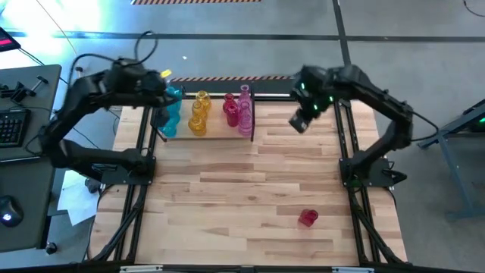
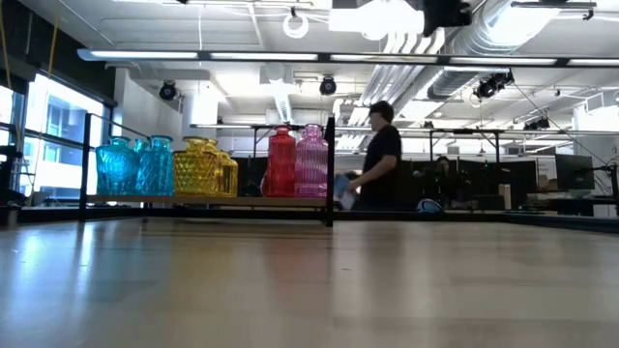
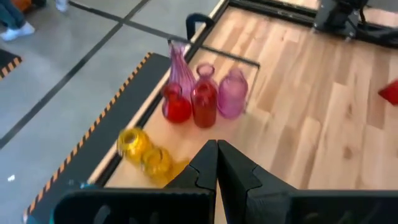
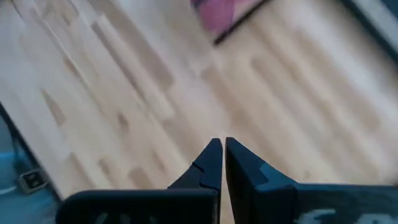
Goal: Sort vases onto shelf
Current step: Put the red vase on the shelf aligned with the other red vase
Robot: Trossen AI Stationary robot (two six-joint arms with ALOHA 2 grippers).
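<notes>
Right gripper (image 1: pixel 298 123): fingers pressed together, holding nothing, hanging above the bare tabletop just off the shelf's pink end.
Left gripper (image 3: pixel 217 163): closed and empty too, up over the cyan end of the shelf (image 1: pixel 216 137).
Shelf load: cyan vases (image 2: pixel 135 165), yellow vases (image 2: pixel 204 167), red vases (image 2: pixel 280 162) and pink vases (image 2: pixel 311 160) stand grouped by colour.
Step in hand: as I read it, between placements; one stray red vase (image 1: pixel 308 218) sits well apart on the near table, right side.
Next move: I'd swing the right arm back to it, spread the fingers, grasp, carry it to the reds.
In the way: crowded red group; rack rods; the person (image 2: pixel 379 162) beyond the table is no obstacle.
</notes>
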